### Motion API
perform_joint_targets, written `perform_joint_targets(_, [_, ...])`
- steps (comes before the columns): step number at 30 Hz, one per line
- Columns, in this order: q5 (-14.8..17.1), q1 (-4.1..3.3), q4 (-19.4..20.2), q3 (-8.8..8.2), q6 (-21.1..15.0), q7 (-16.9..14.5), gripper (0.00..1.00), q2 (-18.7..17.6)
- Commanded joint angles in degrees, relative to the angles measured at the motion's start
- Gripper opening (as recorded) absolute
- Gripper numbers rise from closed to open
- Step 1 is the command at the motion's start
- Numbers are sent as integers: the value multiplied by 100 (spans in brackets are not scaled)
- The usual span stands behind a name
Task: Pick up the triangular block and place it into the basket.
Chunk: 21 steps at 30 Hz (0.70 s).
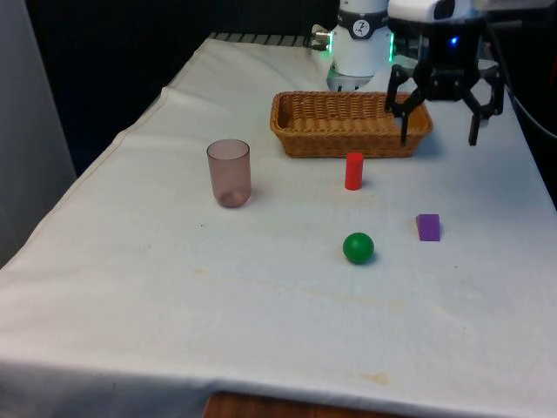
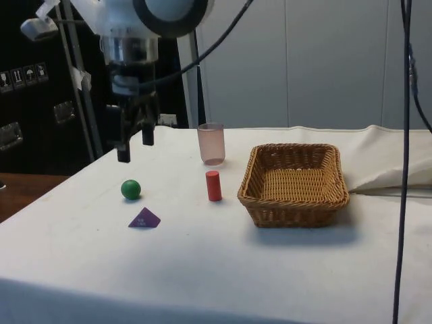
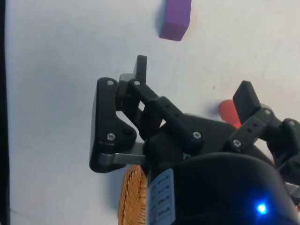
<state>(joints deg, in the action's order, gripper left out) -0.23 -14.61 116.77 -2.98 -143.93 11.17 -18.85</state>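
The purple triangular block (image 1: 427,227) (image 2: 144,219) (image 3: 176,18) lies flat on the white cloth toward the front view's right. The woven basket (image 1: 296,139) (image 2: 257,200) stands farther back, with nothing in it. My gripper (image 1: 438,139) (image 2: 135,148) (image 3: 192,82) hangs open well above the cloth, beside the basket's right end in the front view and behind the block. Nothing sits between its fingers.
A red cylinder (image 1: 353,171) (image 2: 213,185) stands upright just in front of the basket. A green ball (image 1: 358,248) (image 2: 131,189) rests near the block. A translucent pink cup (image 1: 229,172) (image 2: 211,143) stands toward the front view's left.
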Motion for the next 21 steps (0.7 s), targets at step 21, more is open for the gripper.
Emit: perform_joint_targets(21, [0,-17,52,63,-894,120,100,-728])
